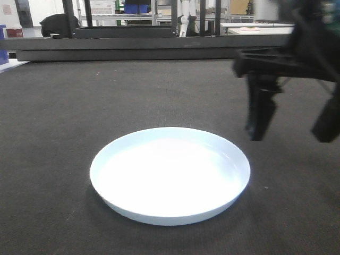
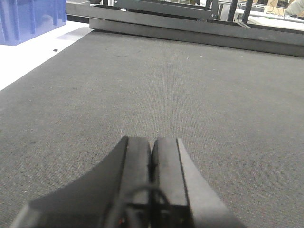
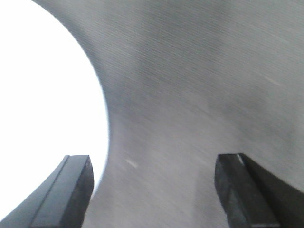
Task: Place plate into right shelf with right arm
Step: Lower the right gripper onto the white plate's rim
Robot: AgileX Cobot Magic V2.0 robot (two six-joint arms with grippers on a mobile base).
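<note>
Status: plate (image 1: 170, 175) sits flat, rim up, on dark grey mat (image 1: 48, 138), roughly centre of the front view, with nothing in it and nothing touching it. To its right, the right gripper (image 1: 294, 121) hangs just beside the plate's edge, above the mat, jaws spread wide and holding nothing.

In that arm's wrist view one finger (image 3: 71, 190) lies across the plate's edge and the other sits over bare mat (view is blurred, so height above the rim is hard to tell). The wide spread probably suits taking the low rim from the side. A shallow glossy plate offers no other purchase, and lying flat it needs one finger to get at the lip. The step in hand looks like approach to grasp. The task is barely begun and the plate is not yet lifted.

Over on the other side, the left gripper (image 2: 151, 147) is pressed closed on nothing, well above bare mat, and the plate is not in its view. It is likely parked out of the way, which fits a right-arm job. A blue bin (image 2: 28, 19) stands at the far left, off the mat.

I cannot pick out the right shelf for certain. Dark frames (image 1: 149, 53), shelving and white tables stand behind the mat's far edge.

Likely risk: the glossy rim slips from the pinch, or the plate skids on contact.
</note>
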